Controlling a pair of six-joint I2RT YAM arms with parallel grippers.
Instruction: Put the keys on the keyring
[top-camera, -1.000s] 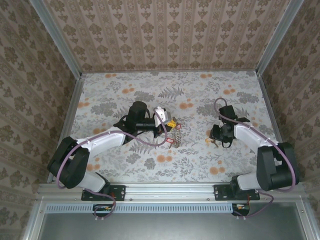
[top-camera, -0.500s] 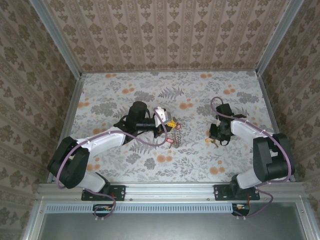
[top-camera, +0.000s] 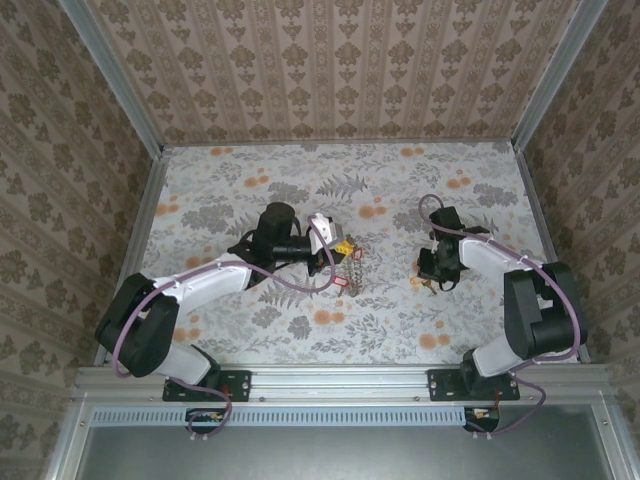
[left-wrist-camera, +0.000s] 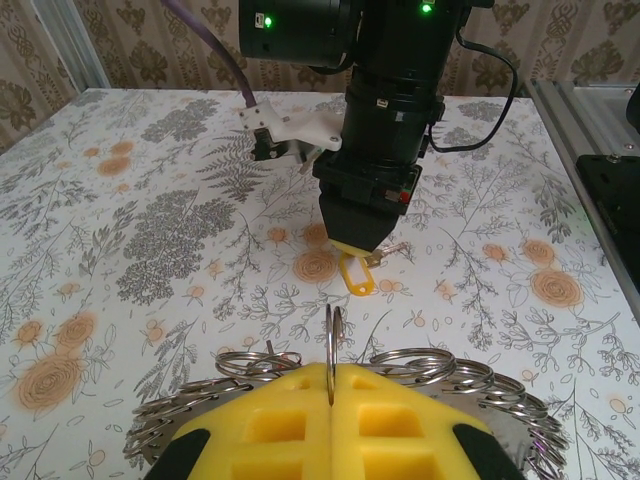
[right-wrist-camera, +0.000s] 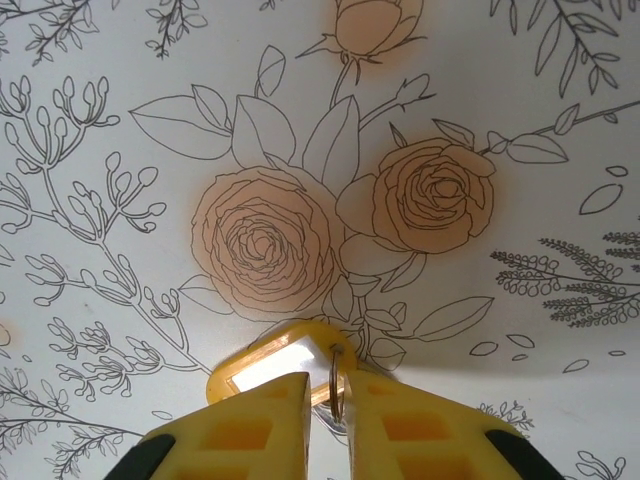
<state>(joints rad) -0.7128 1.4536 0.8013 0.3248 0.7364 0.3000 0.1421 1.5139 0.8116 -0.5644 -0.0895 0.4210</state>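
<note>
My left gripper (top-camera: 338, 254) (left-wrist-camera: 332, 372) is shut on one upright ring of the keyring (left-wrist-camera: 334, 335), a silvery chain of many rings (top-camera: 353, 268) that spreads around my yellow fingertips. My right gripper (top-camera: 432, 278) (right-wrist-camera: 328, 385) is down at the table, its yellow fingers still part open around the small ring (right-wrist-camera: 338, 388) of a key with a yellow tag (right-wrist-camera: 262, 365). In the left wrist view the right gripper (left-wrist-camera: 358, 248) stands ahead, the yellow tag (left-wrist-camera: 355, 277) hanging under it and a brassy key (left-wrist-camera: 386, 251) beside it.
A red tag (top-camera: 340, 283) hangs at the chain's lower end by my left gripper. The table (top-camera: 300, 200) has a floral cover, with patterned walls around it and a metal rail (top-camera: 340, 380) at the near edge.
The right arm's elbow has swung a little further back and in, while its gripper stays over the yellow-tagged key and its fingers have closed in. The left arm has not moved.
</note>
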